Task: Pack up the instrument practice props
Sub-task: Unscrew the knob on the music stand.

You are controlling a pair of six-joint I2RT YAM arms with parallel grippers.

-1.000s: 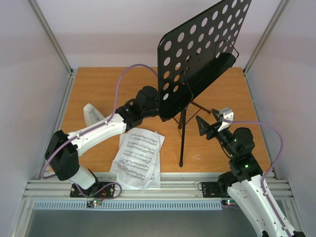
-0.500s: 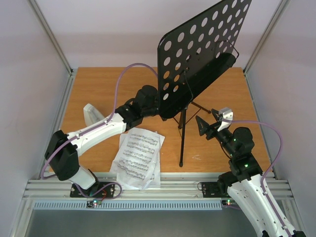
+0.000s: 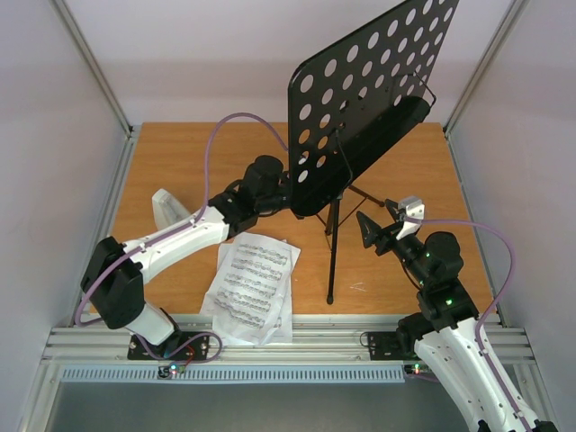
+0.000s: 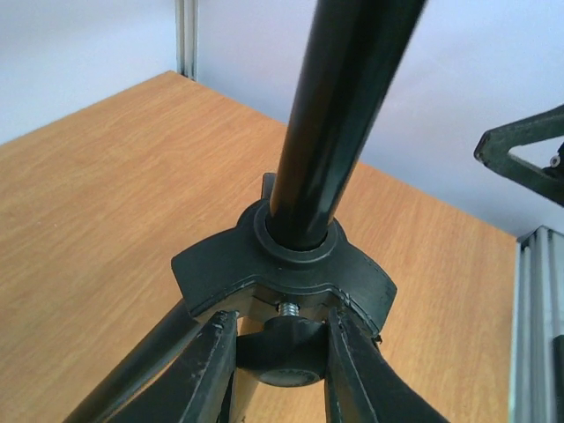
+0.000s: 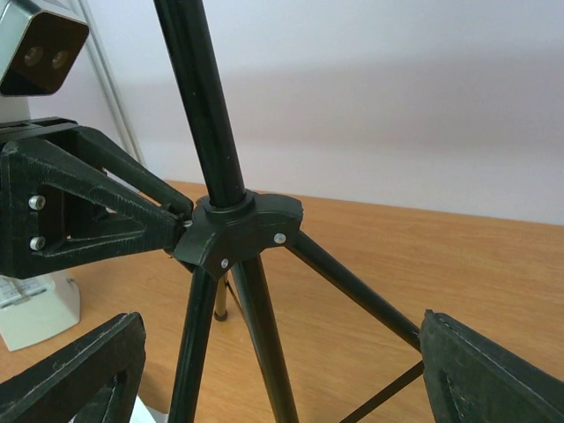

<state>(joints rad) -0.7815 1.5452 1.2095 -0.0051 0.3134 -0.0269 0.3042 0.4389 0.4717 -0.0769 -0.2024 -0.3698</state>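
With the right claw (image 3: 382, 222) hanging open beside it, the left claw (image 4: 282, 322) is clamping the collar knob (image 4: 284, 359) of the music stand (image 4: 339, 106), probably starting its fold-down, which is calling next for twisting that knob loose.

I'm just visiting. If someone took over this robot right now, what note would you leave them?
The left hand is closed on the knob under the leg hub of the music stand.
The right hand is open beside the legs, touching nothing.
The stand is upright and unfolded. The sheet music lies at the near edge of the table, and the metronome is at left.
Nothing is packed yet; all three are left to pack.
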